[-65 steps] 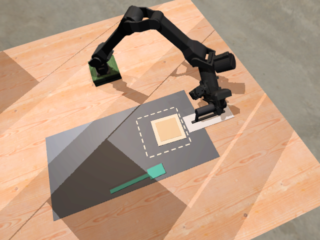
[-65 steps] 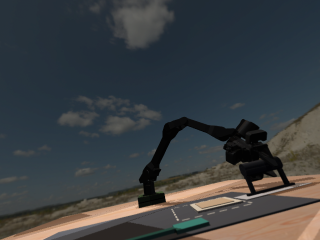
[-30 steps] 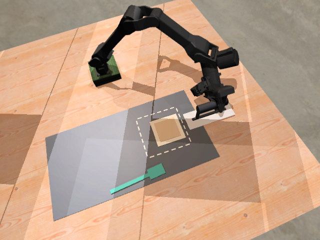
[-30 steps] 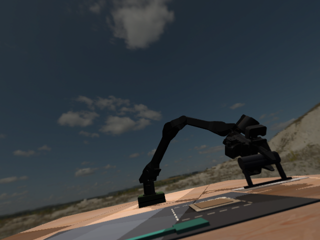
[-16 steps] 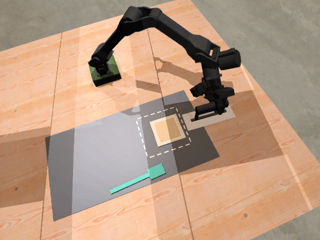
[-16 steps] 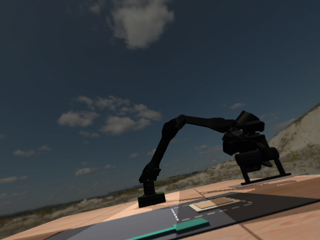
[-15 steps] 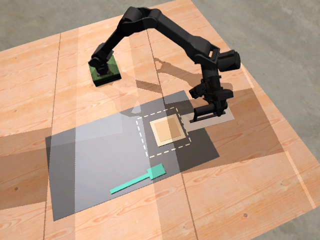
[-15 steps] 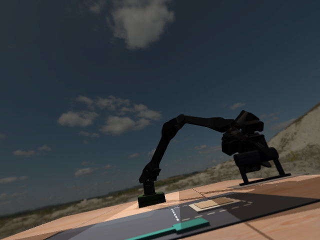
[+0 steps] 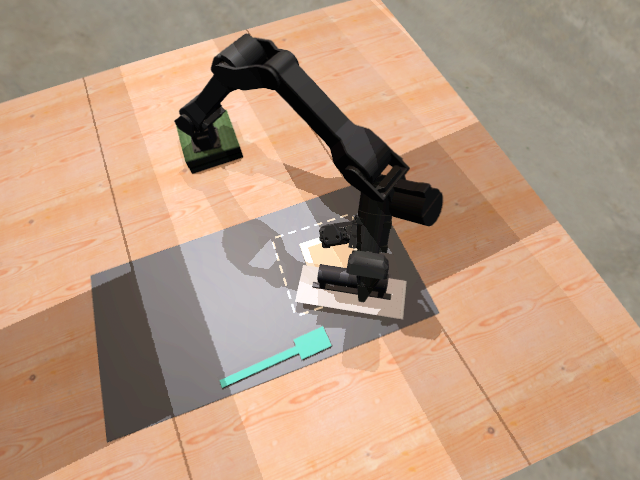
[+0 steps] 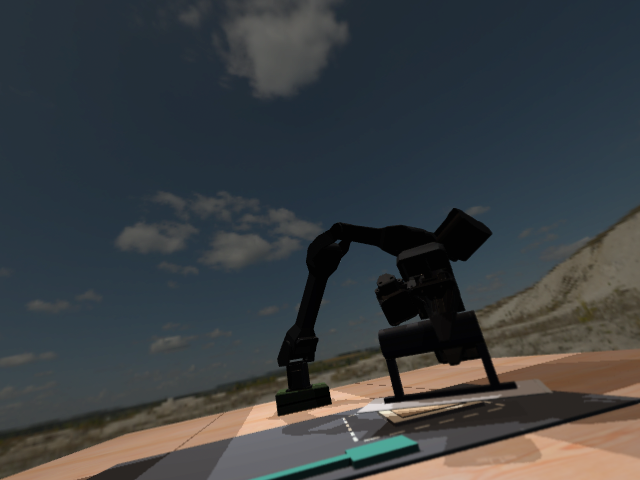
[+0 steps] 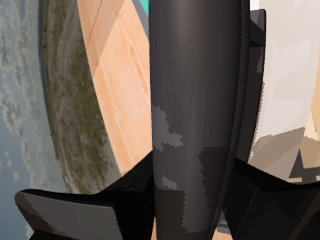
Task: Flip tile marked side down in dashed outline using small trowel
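Note:
My gripper (image 9: 364,281) (image 10: 445,338) (image 11: 184,152) is shut on the black handle bar of the trowel (image 9: 310,294) (image 10: 537,387) (image 11: 195,100), which has a flat pale blade. The blade hangs low over the near part of the tile (image 9: 330,254) (image 10: 436,411) and reaches beyond its right side. Whether blade and tile touch cannot be told. The tile's visible part shows a tan square with a cream border, facing up. It lies inside the dashed outline (image 9: 279,237) (image 10: 349,428) on the grey mat (image 9: 206,289) (image 10: 258,449). The arm and blade hide the outline's right part.
A flat teal tool (image 9: 312,342) (image 10: 382,450) with a square head and long thin handle lies at the mat's near edge, in front of the outline. The arm's green base block (image 9: 230,131) (image 10: 303,400) stands behind the mat on the wooden table (image 9: 310,423).

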Controlling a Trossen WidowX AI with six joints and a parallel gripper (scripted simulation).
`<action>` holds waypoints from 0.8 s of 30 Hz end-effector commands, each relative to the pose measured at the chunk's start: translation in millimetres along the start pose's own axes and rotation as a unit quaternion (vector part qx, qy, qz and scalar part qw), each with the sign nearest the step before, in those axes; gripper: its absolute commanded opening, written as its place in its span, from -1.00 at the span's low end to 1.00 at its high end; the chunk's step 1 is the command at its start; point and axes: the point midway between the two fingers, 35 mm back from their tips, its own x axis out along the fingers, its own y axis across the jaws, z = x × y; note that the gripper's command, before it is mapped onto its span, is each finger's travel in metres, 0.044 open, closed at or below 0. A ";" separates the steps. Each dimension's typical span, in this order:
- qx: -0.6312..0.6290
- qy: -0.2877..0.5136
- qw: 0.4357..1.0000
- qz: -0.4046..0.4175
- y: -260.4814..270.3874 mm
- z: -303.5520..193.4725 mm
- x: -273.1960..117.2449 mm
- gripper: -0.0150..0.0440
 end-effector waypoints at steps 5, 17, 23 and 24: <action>0.091 -0.096 0.991 0.005 45.2 77.4 43.5 -0.49; 0.191 -0.219 0.957 -0.006 81.5 196.4 87.1 -0.49; 0.256 -0.286 0.923 0.001 93.7 262.3 97.9 -0.49; 0.266 -0.297 0.917 0.002 95.2 273.3 99.0 -0.49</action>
